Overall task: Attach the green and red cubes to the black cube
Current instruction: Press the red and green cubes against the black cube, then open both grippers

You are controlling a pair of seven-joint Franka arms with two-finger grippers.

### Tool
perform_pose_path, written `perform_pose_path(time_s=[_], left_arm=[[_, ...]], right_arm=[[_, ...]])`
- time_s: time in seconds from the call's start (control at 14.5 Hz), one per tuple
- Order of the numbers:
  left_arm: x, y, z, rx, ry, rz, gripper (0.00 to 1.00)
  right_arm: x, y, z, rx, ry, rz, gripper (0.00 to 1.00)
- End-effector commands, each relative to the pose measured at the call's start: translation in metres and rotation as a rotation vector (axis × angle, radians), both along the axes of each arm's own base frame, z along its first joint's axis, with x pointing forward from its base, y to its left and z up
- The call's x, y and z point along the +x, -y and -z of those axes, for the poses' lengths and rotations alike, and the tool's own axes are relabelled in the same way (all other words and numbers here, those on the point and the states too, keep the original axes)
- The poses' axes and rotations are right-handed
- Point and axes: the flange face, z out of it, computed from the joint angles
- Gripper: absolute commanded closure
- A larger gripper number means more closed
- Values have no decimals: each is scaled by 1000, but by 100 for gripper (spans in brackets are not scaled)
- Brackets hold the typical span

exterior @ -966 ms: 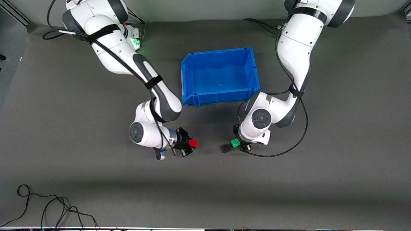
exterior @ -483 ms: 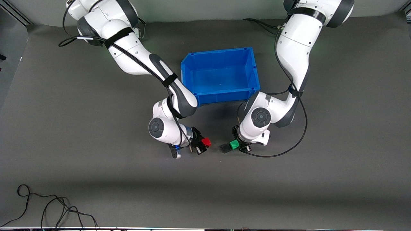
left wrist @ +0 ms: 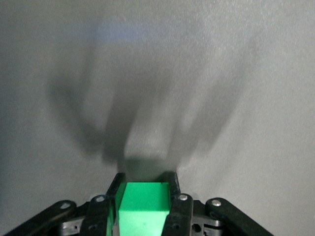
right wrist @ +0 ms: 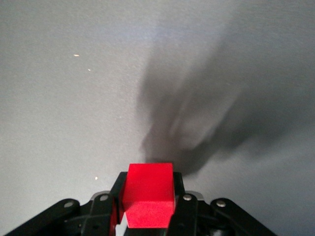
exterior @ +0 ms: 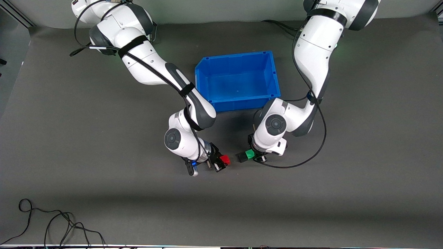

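Now right gripper (exterior: 221, 162) jaws clamp red cube (exterior: 225, 159); left gripper (exterior: 253, 155) jaws clamp green cube (exterior: 249, 154) touching black cube (exterior: 241, 157).

A: Any writing, label, brand or number to read anywhere?

B: None. Nothing legible on either arm, the cubes or the blue bin (exterior: 237, 81); both wrist views are bare of lettering too.
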Motion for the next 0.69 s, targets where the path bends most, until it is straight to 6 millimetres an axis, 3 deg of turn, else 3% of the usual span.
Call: perform_pose_path(time_s=[0.0, 0.55, 0.62], left_arm=[[-5, 22, -5, 2, 27, 33, 100], [-10, 29, 1, 9, 21, 35, 100], [-8, 28, -1, 25, 34, 53, 66]], right_arm=[[3, -11, 0, -11, 50, -14, 73], [-21, -39, 9, -15, 47, -52, 71], [-22, -40, 10, -16, 44, -54, 71]])
